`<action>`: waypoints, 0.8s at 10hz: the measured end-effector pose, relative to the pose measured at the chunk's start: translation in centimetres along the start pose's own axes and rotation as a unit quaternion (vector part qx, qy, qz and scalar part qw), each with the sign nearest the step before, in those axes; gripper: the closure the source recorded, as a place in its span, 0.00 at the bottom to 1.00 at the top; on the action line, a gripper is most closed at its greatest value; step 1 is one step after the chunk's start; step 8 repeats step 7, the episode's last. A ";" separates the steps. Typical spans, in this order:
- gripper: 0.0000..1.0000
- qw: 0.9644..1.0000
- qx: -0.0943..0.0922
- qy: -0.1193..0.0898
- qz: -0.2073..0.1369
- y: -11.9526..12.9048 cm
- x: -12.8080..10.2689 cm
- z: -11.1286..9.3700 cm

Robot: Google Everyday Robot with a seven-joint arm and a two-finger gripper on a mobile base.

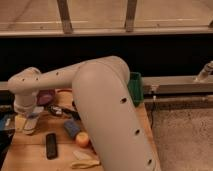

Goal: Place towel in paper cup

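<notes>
- Camera view: the gripper point(29, 122) is seen at the far left of the light wooden table point(30, 155), hung below the white wrist of the large white perforated arm point(107, 110). Whether its claw is spread or pressed together cannot be told.
- A pale whitish thing, possibly the towel or the paper cup, is seen right at the gripper; which of the two it is cannot be told, and neither is made out elsewhere.
- The arm is bent across the table, judged so that the wrist can be brought down over the left edge.
- Near the wrist a purple rounded object point(46, 97) is seen, and a black flat rectangular device point(51, 145) lies toward the front.
- A blue cylindrical object point(71, 129), a small orange fruit point(82, 139) and a yellow banana point(84, 160) lie beside the arm.
- A green bin point(135, 89) is partly hidden behind the arm, whose bulk blocks much of the table.
</notes>
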 end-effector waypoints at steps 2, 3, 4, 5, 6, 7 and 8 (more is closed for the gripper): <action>0.30 1.000 0.021 -0.005 0.000 -0.3 -0.1 -1.5; 0.30 0.999 0.038 -0.011 0.001 -0.5 -0.1 -2.7; 0.30 0.999 0.052 -0.015 0.003 -0.7 -0.1 -3.8; 0.30 0.997 0.072 -0.023 0.008 -1.1 0.0 -5.0; 0.30 0.995 0.089 -0.037 0.021 -2.0 0.6 -6.3; 0.30 0.994 0.096 -0.043 0.028 -2.4 1.0 -6.9; 0.30 0.994 0.096 -0.043 0.028 -2.4 1.0 -6.9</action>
